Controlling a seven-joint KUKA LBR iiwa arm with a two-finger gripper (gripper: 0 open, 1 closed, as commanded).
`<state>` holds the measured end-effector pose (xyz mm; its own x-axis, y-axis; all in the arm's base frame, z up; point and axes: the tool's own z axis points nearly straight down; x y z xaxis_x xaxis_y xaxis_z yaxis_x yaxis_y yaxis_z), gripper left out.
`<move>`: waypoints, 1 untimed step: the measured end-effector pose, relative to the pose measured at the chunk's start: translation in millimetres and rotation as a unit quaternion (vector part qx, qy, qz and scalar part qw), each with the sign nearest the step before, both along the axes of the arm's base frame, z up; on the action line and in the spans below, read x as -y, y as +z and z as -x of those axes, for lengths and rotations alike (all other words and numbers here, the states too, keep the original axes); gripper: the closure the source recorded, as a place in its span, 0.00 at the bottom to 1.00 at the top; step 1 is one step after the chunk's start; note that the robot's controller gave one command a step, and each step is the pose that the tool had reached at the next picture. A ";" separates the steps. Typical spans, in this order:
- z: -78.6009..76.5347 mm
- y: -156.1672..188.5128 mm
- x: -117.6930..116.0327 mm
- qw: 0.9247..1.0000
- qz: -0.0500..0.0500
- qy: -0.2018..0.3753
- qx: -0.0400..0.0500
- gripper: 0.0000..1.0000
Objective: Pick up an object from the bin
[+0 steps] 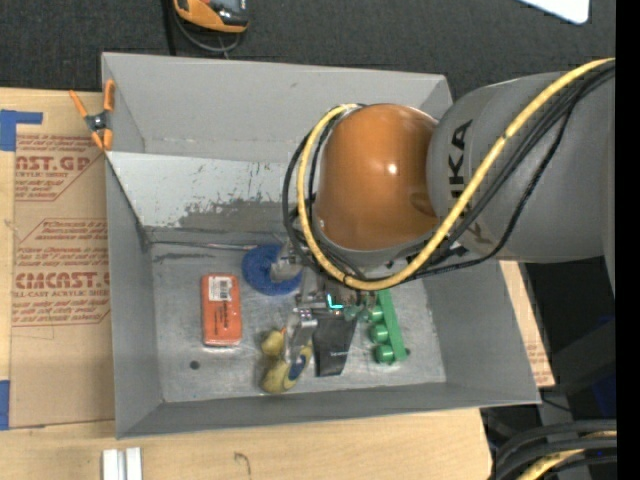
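Nearest us, by the front wall of the bin (180, 178), lies a yellow lumpy thing (274, 364), perhaps two pieces touching. We take it as the likeliest pick. The gripper (305, 343) stands low over the floor just beside it, on its right edge. Whether the gripper is spread or pressed together we cannot tell, since the wrist's orange cover (375, 178) and its cables hide much of it. A black block (333, 353) sits right against the gripper's other side, and it may be part of the tool rather than a loose thing.

To do this step well, we would centre over the yellow thing's narrowest span before closing. We would also keep the black block and the front wall out of the closing path. The thing looks rounded and uneven, so a grip across its middle should slip less than one at an end. A straight lift would avoid dragging its neighbours.

A little further back, a green knobbed piece (385, 333) lies to the right and an orange flat packet (221, 311) well to the left. Beyond them a blue round thing (262, 268) rests near the back slope.
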<state>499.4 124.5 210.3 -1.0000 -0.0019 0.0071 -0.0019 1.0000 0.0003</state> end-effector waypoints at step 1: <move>-1.8 3.7 0.6 1.000 -0.001 -0.001 0.004 0.00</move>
